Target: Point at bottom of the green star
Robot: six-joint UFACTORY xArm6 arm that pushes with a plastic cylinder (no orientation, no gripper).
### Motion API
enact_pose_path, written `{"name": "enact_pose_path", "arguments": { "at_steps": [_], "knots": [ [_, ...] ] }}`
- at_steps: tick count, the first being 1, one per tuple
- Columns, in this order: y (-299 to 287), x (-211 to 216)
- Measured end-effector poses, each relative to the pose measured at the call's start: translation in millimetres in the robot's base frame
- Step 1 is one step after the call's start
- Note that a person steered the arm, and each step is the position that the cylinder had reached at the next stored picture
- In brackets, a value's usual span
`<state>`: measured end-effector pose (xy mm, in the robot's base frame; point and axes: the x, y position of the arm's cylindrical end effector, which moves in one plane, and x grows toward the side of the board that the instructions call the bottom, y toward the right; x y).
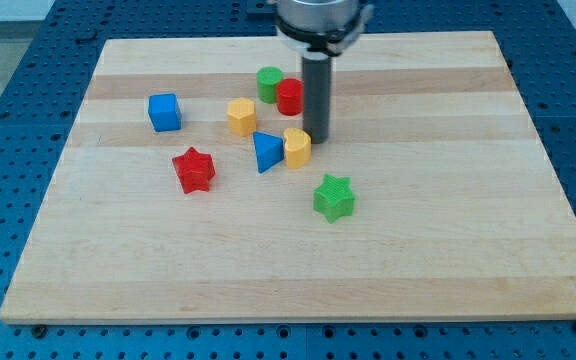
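My tip (317,140), a bare dark end effector rod with nothing to clamp, rests just right of the yellow block (297,147), far of the green plastic star (334,197) on the wooden bench (448,230), so the approach seems unfinished, calling for a sweep around to the star's near side.

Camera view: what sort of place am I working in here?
Probably a lab bench for robot pushing trials. A wooden board lies on a blue perforated table, small coloured blocks such as the green star are scattered on it, and my tip stands beyond that star, beside a yellow block.
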<state>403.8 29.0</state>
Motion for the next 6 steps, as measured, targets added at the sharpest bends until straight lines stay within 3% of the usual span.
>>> {"name": "enact_pose_path", "arguments": {
  "at_steps": [3, 4, 6],
  "knots": [
    [43, 82],
    [67, 87],
    [69, 148]
  ]
}}
